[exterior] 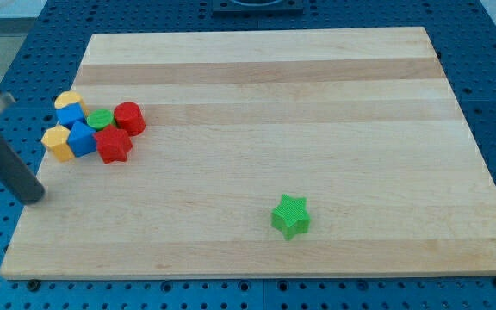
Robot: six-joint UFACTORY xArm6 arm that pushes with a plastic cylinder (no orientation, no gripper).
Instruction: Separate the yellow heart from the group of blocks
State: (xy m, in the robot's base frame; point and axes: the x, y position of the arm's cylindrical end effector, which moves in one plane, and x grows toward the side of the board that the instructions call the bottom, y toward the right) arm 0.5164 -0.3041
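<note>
A tight group of blocks sits at the view's left on the wooden board (257, 95). It holds a yellow block (58, 142) at the lower left, which looks like a hexagon, and a second yellow block (67, 100) at the top. It also holds two blue blocks (71, 114) (83, 138), a small green block (101, 119), a red cylinder (130, 117) and a red star (114, 145). My tip (34, 198) rests at the board's left edge, below and left of the group, about 60 px below the lower yellow block, touching no block.
A green star (290, 215) lies alone towards the view's bottom, right of centre. The rod slants up from the tip to the view's left edge. Blue perforated table surrounds the board.
</note>
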